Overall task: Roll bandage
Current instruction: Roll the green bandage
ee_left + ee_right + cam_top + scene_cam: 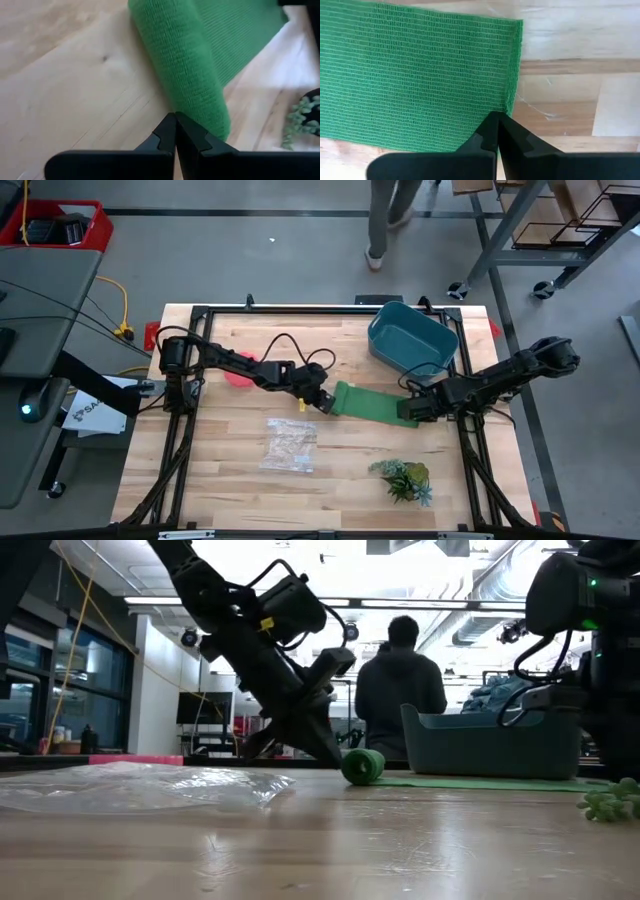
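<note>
Bandage [372, 404] lies left-to-right between closed end effectors: left end effector [322, 402] behind the rolled end, right end effector [412, 411] pinning the flat end.

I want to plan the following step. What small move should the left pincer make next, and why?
Probably nudge the roll further toward the right pincer. The shut left pincer sits behind the rolled end of the green bandage, much of the strip lies flat, and the shut right pincer rests at its far edge.
</note>
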